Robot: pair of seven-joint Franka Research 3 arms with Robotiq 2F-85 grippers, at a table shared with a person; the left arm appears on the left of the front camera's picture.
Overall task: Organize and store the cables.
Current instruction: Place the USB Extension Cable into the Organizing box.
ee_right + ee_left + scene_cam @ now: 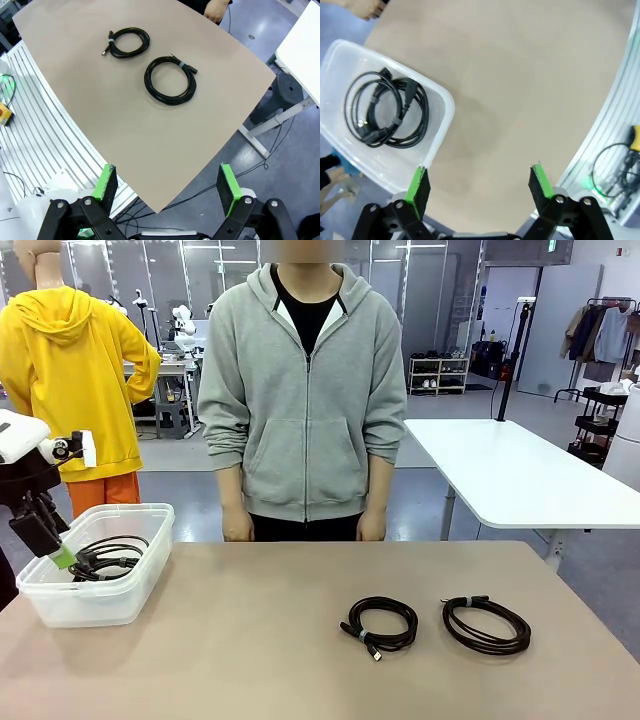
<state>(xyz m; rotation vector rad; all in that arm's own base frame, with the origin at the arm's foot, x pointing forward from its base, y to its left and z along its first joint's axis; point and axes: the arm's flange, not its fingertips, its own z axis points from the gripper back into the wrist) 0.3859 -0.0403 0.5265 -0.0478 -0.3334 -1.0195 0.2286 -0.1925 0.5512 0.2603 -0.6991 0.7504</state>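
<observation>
Looking at the far left of the front frame, finding the left gripper (58, 552) spread wide, pinching nothing, hanging at the rim of a clear bin (105, 608) in the lower left. Lying flat on the bin's bottom, two overlapping coiled cables (108, 554). Well apart from the green pads in the left wrist view, yet possibly brushing a fingertip in the front view; hard to tell. Resting lower right of centre on the table (230, 640), side by side without touching, a small coil (380, 623) and a larger coil (486, 624). Seeing the right gripper (167, 184) at the bottom of the right wrist view, likewise splayed and empty above the table's edge, with both loose coils in that frame's upper left. Standing upper centre behind the table, a person (305, 420) in a grey hoodie, arms down.
</observation>
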